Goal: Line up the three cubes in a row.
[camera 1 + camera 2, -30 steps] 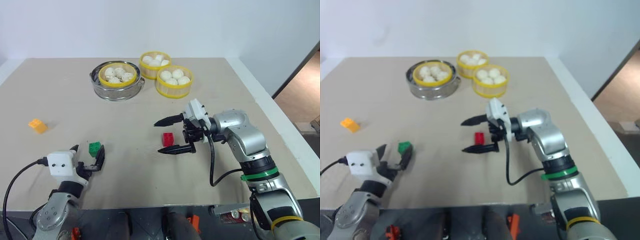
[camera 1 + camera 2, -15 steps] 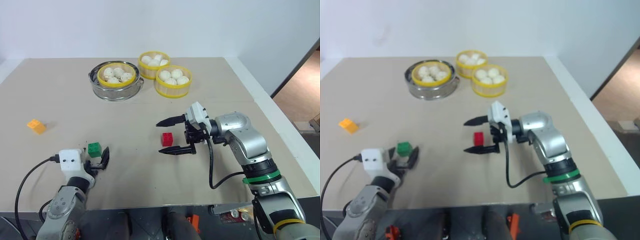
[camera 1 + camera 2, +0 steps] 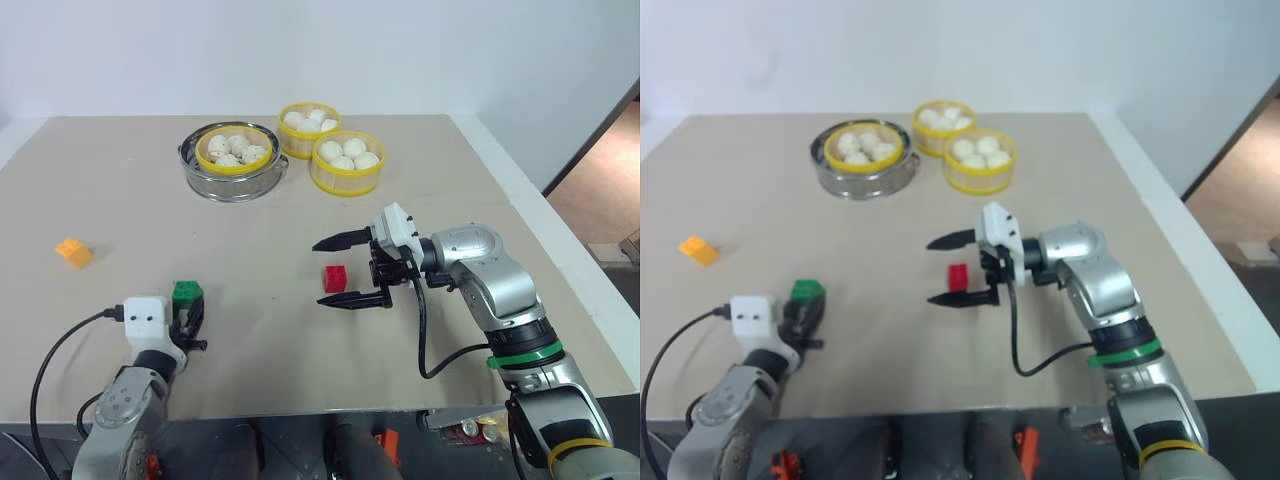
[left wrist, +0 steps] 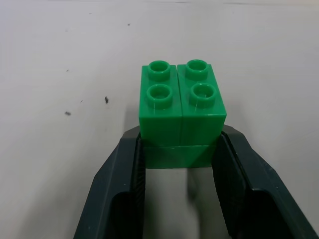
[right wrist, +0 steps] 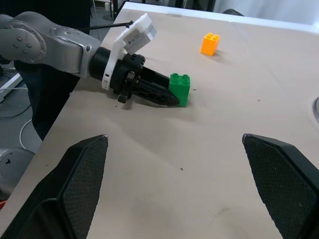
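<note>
On the bench (image 3: pixel 300 215), near its front left corner, the left claw (image 3: pixel 188 322) is closed on the green cube (image 3: pixel 186 293), its fingers (image 4: pixel 130 184) pressing the two side faces low down; the cube stands upright, studs up, and appears to rest on the bench. Seen along the claw, the cube shows a seam down its middle and four studs in a square, so it has no clear long axis; its faces lie square to the claw, which points away from the robot toward the far edge. Near the bench centre, the right claw (image 3: pixel 350 270) hangs wide open, fingers pointing toward the robot's left, with the red cube (image 3: pixel 336 278) standing upright on the bench below it, untouched. The orange cube (image 3: pixel 74 251) lies well apart at the left edge, turned skew to the bench edges, its longer side running from far left to near right. Three yellow baskets (image 3: pixel 346 177) of white buns stand at the far side, one in a steel pan (image 3: pixel 233 183), clear of the work. Progress is judged early: no row exists, the cubes being scattered, with green just grasped. Left to do: carry green beside red, fetch orange, and set all three along one line.
</note>
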Robot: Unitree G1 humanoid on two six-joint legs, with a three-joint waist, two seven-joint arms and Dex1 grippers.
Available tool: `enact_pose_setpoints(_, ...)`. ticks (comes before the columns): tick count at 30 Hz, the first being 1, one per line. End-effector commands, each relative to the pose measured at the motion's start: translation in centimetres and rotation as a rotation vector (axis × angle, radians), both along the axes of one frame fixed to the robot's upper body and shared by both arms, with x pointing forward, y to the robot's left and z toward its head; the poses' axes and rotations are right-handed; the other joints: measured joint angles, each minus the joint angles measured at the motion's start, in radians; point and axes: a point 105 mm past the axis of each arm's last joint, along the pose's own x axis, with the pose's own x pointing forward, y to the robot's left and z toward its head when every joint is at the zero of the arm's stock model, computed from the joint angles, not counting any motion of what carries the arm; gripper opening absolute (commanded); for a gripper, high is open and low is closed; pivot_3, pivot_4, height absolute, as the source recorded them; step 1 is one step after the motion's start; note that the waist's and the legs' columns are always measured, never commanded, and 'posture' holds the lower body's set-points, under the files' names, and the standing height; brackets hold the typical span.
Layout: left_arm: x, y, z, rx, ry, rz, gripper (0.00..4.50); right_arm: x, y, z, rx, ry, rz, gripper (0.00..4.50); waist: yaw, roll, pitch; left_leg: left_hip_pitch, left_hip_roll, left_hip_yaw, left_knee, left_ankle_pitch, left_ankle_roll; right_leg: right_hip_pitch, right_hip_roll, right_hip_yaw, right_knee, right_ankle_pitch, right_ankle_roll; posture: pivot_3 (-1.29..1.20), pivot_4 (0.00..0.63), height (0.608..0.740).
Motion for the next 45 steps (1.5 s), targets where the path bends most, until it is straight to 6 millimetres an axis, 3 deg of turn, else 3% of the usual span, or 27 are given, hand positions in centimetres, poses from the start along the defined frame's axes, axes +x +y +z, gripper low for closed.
enact_pose_setpoints(1,0.0,-0.2,0.3,0.091,-0.011,-0.111,1.3,0.0,0.3,1.3,0.01,-0.059,0.019,4.5,0.0,0.0,0.0,0.0,0.0,0.0,0.0,0.0,0.0,0.0,0.0,0.0,0.0,0.0,0.0,0.0,0.15,0.74)
enact_pose_setpoints(6,0.6,-2.6,0.5,0.221,-0.027,-0.459,1.3,0.4,0.5,1.5,0.005,-0.074,0.013,4.5,0.001,0.0,0.0,0.0,0.0,0.001,-0.001,0.0,0.0,-0.001,-0.001,0.0,0.0,0.0,-0.001,0.0,0.15,0.74)
enact_pose_setpoints(12,3.2,-5.5,3.3,0.284,-0.11,-0.887,1.3,0.9,0.1,1.4,0.009,-0.046,-0.01,4.5,0.004,0.0,0.0,-0.003,0.0,0.002,0.0,0.0,0.0,-0.002,-0.003,-0.003,-0.001,0.0,-0.001,0.0,0.15,0.74)
enact_pose_setpoints(18,5.2,-5.9,3.2,0.422,-0.064,-1.177,1.3,1.9,-1.2,0.6,0.032,0.097,-0.115,4.5,0.002,0.0,0.0,-0.008,0.0,0.001,-0.002,0.0,0.0,-0.008,0.0,-0.002,0.0,0.002,0.004,0.0,0.15,0.74)
enact_pose_setpoints(28,9.0,-7.3,5.8,0.435,-0.128,-1.259,1.3,2.7,-2.5,-0.1,0.003,0.121,-0.192,4.5,0.001,0.0,0.0,-0.01,0.0,0.0,-0.001,0.0,0.001,-0.01,0.002,-0.001,0.002,0.0,0.006,0.0,0.15,0.74)
enact_pose_setpoints(38,7.8,-10.6,4.7,0.408,-0.129,-1.419,1.3,2.3,-2.8,-0.3,-0.013,0.094,-0.208,4.5,0.0,0.0,0.0,-0.011,0.0,0.0,0.003,0.0,0.001,-0.011,0.002,0.0,0.005,0.001,0.007,0.0,0.15,0.74)
enact_pose_setpoints(45,7.4,-10.8,4.1,0.411,-0.098,-1.439,1.3,2.0,-3.0,-0.2,-0.016,0.089,-0.215,4.5,0.001,0.0,0.0,-0.011,0.0,0.0,0.008,0.0,0.001,-0.011,0.002,0.0,0.01,0.0,0.007,0.0,0.15,0.74)
